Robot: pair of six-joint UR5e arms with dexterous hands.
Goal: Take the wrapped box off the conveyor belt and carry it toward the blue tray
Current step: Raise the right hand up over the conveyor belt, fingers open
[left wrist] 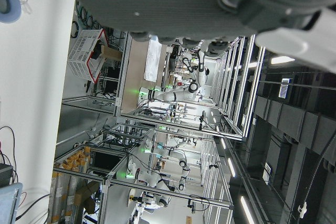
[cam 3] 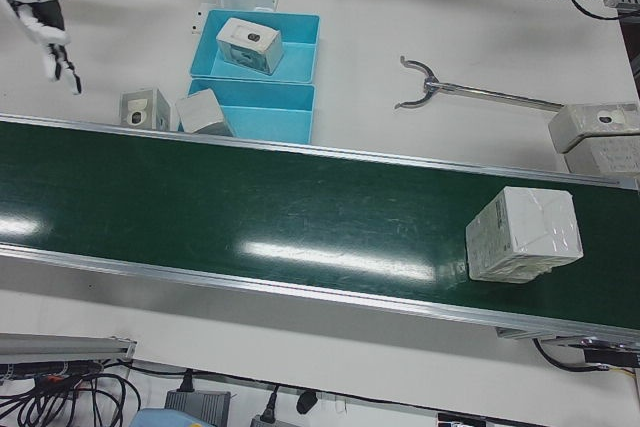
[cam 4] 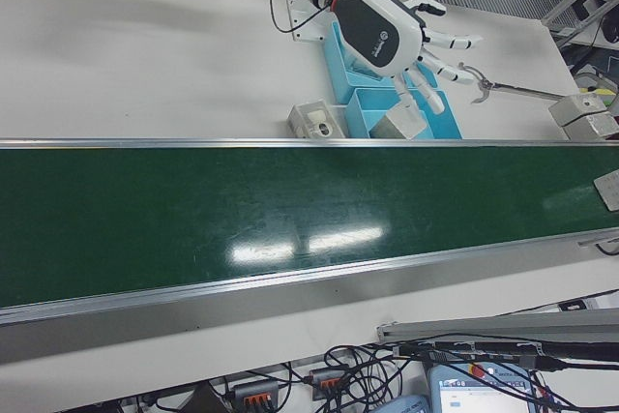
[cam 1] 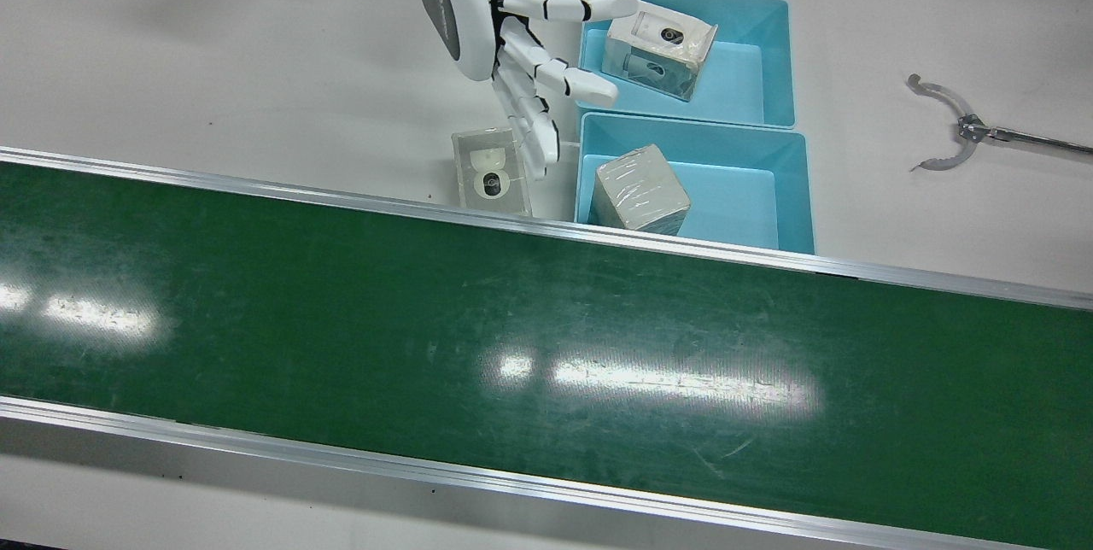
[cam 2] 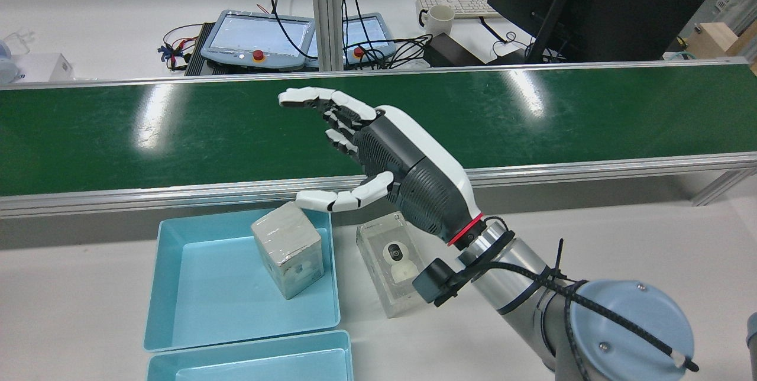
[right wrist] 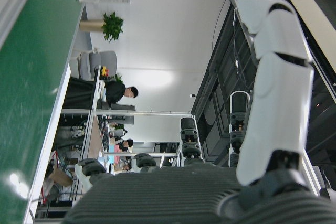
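Wrapped box sits on green conveyor belt, far end from my hands, nothing touching it. Blue tray beside belt edge w/ grey wrapped cube inside; 2nd tray behind holds clear-wrapped camera box. Another clear box on table beside near tray. Right hand spread wide, empty, hovering above that box. Left hand: only palm underside visible, can't tell its state.

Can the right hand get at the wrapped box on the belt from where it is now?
Probably not yet. The right hand hangs open over the belt's near rail by the blue trays, while the wrapped box sits far down the conveyor belt. Nothing lies between them; the gap alone is the obstacle.
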